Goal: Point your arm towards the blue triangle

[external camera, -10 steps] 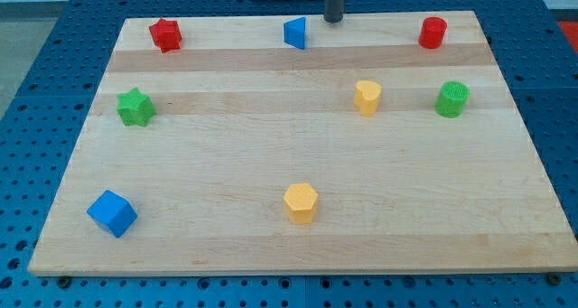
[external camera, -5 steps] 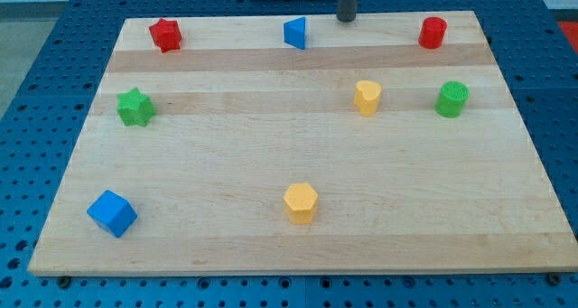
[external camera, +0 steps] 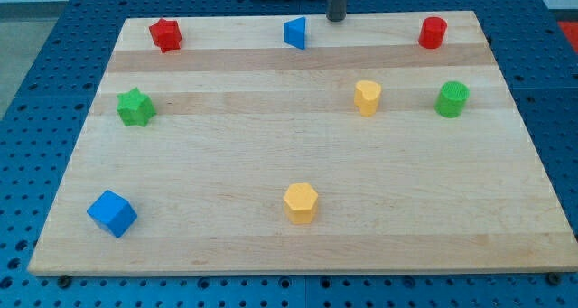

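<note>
Tip (external camera: pixel 336 19) at board (external camera: pixel 271 163) top edge, just right of blue triangle (external camera: pixel 295 32). Red star (external camera: pixel 165 34) far left of triangle, red cylinder (external camera: pixel 433 32) far right, yellow hexagon (external camera: pixel 301 202) well below.

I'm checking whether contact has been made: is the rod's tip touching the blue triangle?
No, my tip stands at the board's top edge, apart from the blue triangle, with bare wood between them.
</note>
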You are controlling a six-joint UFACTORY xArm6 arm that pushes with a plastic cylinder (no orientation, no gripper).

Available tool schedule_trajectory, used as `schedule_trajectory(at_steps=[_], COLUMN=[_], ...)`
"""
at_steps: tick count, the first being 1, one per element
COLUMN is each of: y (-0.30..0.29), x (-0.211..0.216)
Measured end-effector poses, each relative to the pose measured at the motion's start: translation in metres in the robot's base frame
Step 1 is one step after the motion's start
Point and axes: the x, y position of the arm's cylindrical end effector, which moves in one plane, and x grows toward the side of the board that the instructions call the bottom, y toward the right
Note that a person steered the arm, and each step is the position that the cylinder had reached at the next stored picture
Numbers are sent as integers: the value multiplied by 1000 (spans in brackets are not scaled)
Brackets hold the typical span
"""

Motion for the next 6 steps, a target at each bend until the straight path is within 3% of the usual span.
schedule_trajectory(at_steps=[2,3,4,6], y=[0,-1,-4,-5], x=[68,68,34,47])
